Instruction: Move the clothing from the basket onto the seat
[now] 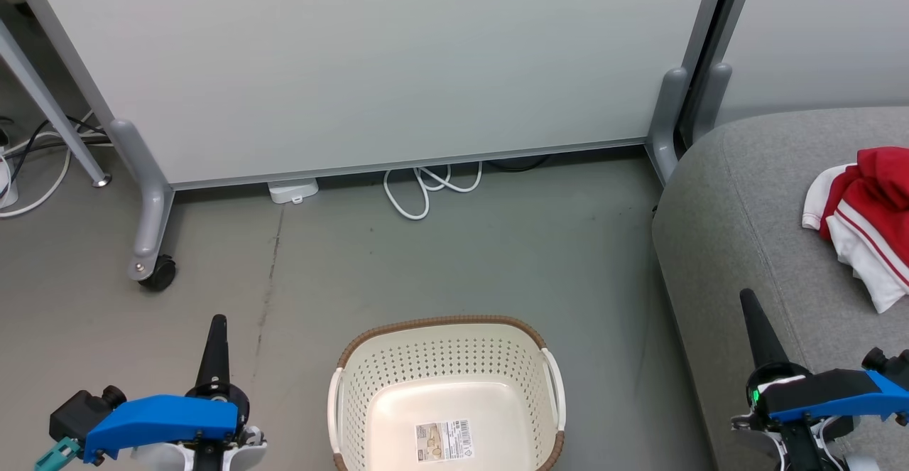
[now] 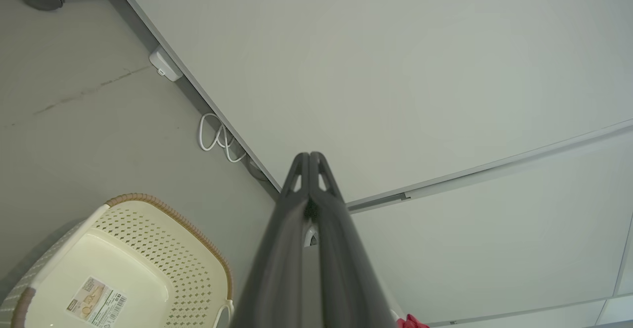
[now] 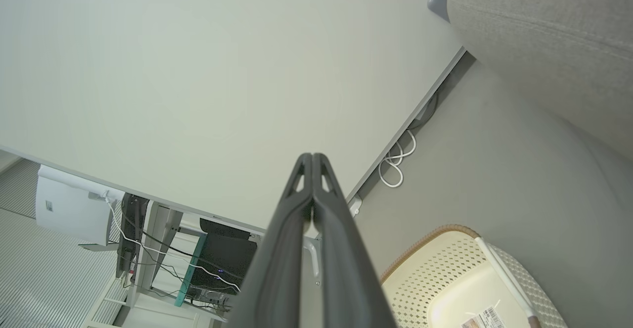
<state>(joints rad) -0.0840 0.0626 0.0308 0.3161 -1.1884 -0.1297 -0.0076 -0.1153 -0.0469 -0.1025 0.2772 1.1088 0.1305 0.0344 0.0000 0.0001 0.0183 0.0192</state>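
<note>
Empty basket on the floor; red clothing lies on the seat to its right; both grippers closed on nothing.

The basket (image 1: 444, 357) holds nothing but its paper label (image 1: 444, 440). The clothing (image 1: 866, 215) lies well right of the basket and farther from the robot, bunched in a red and white heap on the grey seat (image 1: 738, 201). The picture's edge cuts the heap off, so its long axis cannot be told. The left gripper (image 1: 218, 320) hangs left of the basket and the right gripper (image 1: 748, 299) right of it, by the seat. Each has its fingers pressed together, empty. The right gripper is much nearer the heap. By this look, nothing remains to lift out.
</note>
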